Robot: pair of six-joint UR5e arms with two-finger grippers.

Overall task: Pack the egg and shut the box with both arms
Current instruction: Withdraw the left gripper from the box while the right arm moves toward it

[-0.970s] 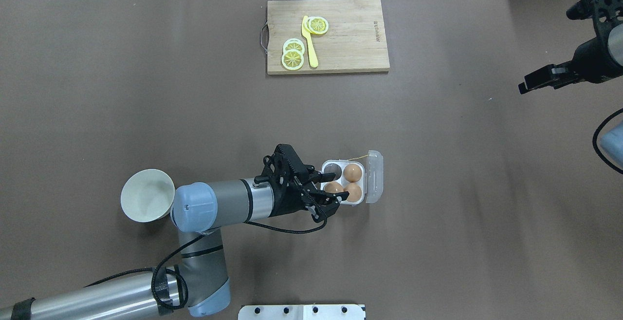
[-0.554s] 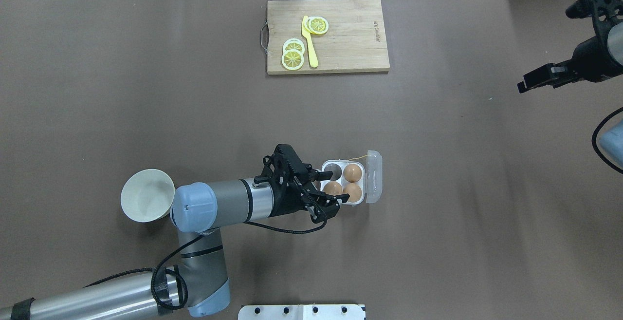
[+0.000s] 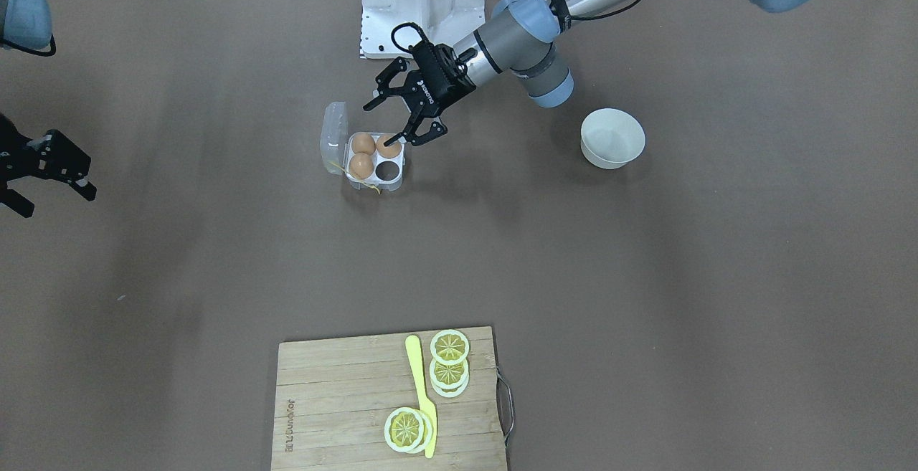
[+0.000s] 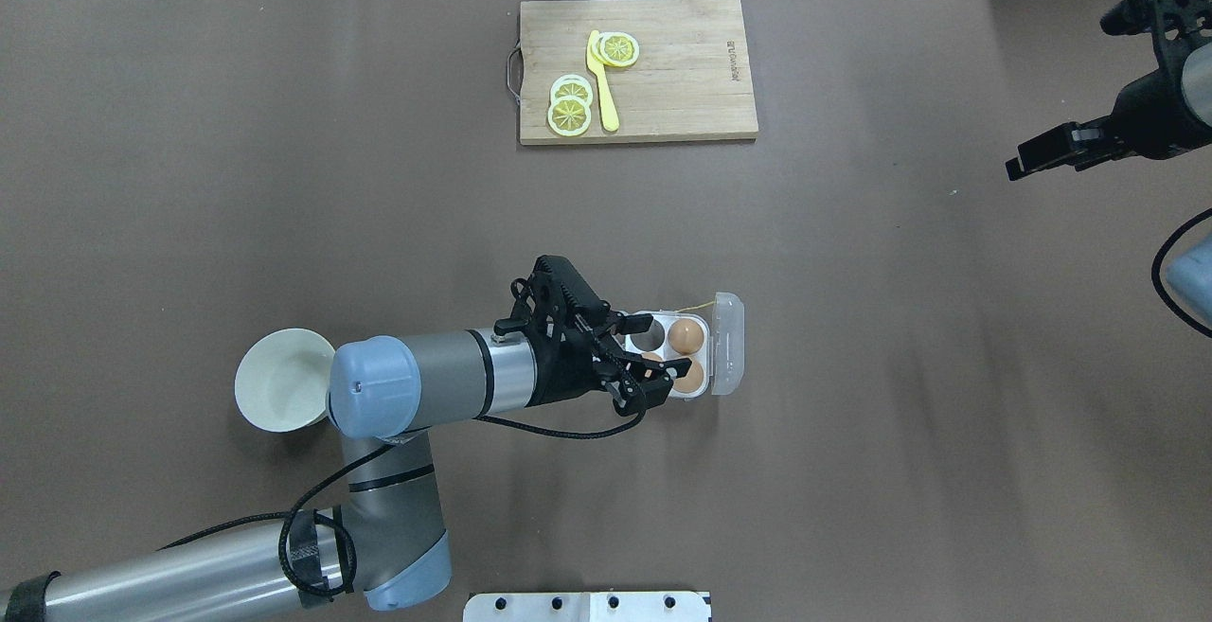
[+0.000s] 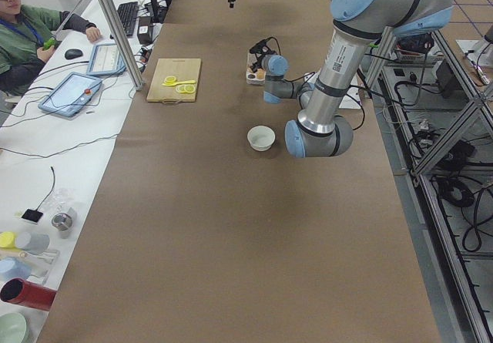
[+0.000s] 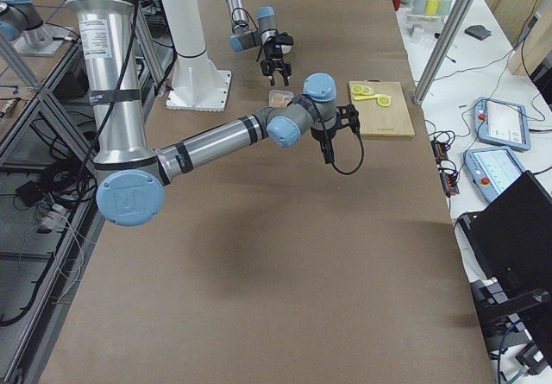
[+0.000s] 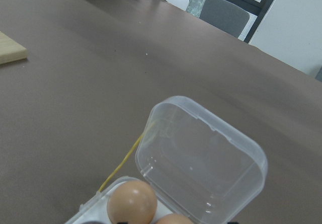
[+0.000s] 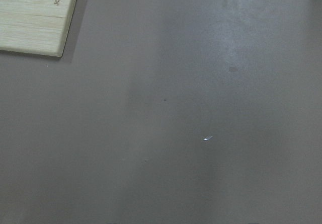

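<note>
Left claw (image 4: 665, 349) hovers, fingers apart, over the near edge of the open clear box (image 4: 727, 347) — three eggs (image 3: 361, 165) inside, one cup (image 3: 388, 168) empty. Right claw (image 3: 56, 198) — fingers apart — hangs well away.

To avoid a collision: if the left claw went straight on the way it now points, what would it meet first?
Probably the raised transparent lid of the small clear-plastic egg box; in front of it sit the smooth tan-brown eggs. Depth is unclear.
</note>
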